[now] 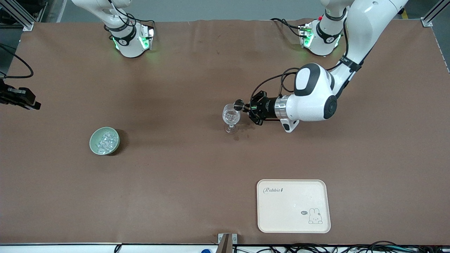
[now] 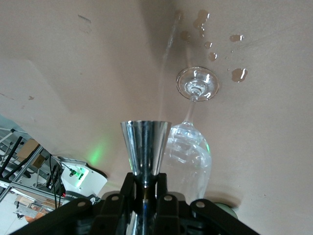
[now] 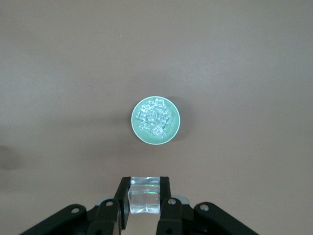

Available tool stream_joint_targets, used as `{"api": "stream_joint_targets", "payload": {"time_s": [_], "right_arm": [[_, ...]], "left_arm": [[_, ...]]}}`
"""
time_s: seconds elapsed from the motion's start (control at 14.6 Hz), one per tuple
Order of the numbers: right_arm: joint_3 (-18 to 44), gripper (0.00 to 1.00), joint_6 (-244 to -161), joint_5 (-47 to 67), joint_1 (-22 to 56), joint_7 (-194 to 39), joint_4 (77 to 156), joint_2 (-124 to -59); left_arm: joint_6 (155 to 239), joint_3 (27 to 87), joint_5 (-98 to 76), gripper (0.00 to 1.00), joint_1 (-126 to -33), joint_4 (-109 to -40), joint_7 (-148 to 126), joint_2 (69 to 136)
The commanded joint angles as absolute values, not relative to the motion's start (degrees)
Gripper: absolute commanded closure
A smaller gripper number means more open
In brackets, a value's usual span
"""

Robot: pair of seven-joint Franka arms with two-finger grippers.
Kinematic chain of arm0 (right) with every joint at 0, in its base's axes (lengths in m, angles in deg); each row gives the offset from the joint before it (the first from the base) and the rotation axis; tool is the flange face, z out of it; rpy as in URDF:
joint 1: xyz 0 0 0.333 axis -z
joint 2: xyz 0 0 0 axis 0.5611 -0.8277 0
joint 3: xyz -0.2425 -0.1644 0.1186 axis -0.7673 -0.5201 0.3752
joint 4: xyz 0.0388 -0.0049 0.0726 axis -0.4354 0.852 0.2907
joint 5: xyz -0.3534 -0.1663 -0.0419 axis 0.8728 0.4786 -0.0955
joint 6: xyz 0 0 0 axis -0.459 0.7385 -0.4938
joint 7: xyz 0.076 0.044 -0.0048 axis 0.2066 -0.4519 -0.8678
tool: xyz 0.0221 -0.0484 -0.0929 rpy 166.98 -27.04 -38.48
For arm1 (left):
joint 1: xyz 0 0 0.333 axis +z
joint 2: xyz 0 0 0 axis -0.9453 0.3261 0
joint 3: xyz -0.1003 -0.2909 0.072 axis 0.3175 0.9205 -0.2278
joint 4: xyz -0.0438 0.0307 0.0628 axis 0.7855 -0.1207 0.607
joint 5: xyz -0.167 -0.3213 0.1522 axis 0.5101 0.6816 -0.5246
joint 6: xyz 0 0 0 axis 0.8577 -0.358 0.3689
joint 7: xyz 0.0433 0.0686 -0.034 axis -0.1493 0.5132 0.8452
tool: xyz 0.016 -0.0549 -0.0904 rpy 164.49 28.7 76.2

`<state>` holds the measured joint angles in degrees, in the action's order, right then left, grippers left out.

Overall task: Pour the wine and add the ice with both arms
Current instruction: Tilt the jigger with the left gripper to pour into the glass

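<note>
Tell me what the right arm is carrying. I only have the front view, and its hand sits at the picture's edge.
Observer: The right gripper has its jaws shut on one clear ice cube, high above the table near the pale green bowl.
Operator: And the shiny thing the left arm holds at the glass?
Observer: The left gripper clamps a steel measuring cup at its narrow waist. The cup is cone-shaped and lies tipped beside the bowl of the wine glass.
Operator: Any spill there?
Observer: Yes, several wet drops lie on the table beside the glass's foot.
</note>
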<state>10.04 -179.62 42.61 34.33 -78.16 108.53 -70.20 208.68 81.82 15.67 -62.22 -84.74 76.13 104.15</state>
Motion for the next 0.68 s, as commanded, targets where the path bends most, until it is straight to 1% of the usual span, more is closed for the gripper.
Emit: {"api": "stream_joint_targets", "payload": {"time_s": [0.0, 0.14, 0.34, 0.62], "right_arm": [[10.2, 0.95, -179.8, 43.3, 34.2, -78.0, 108.5, -70.3], [10.2, 0.95, -179.8, 43.3, 34.2, -77.9, 108.5, -70.3], [10.2, 0.95, -179.8, 43.3, 34.2, -77.9, 108.6, -70.3], [10.2, 0.95, -180.3, 43.2, 32.3, -76.1, 108.6, -70.8]], "left_arm": [[208.5, 82.1, 14.8, 0.99, -62.6, -82.5, 77.7, 104.8], [208.2, 82.4, 15.6, 0.99, -61.6, -81.3, 76.9, 105.3], [201.9, 82.6, 21.0, 0.99, -57.9, -78.2, 69.3, 105.8], [196.0, 82.6, 30.0, 0.99, -51.4, -77.7, 55.6, 105.8]]}}
